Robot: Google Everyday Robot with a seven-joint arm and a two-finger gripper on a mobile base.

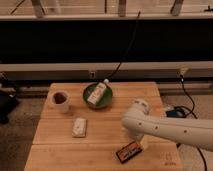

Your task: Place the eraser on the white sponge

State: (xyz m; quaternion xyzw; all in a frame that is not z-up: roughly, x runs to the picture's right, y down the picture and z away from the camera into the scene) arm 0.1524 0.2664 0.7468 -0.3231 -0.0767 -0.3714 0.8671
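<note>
The eraser (129,150), a flat black block with an orange and white label, lies on the wooden table (100,142) near its front edge, right of centre. The white sponge (79,127) lies flat to the left of it, well apart. My white arm (160,127) reaches in from the right and bends down over the eraser. The gripper (140,142) is at the eraser's right end, mostly hidden behind the arm.
A white mug (60,100) with dark contents stands at the back left. A green bowl (89,92) at the back centre holds a white bottle (98,93) with an orange label. A black cable (125,50) runs up behind the table.
</note>
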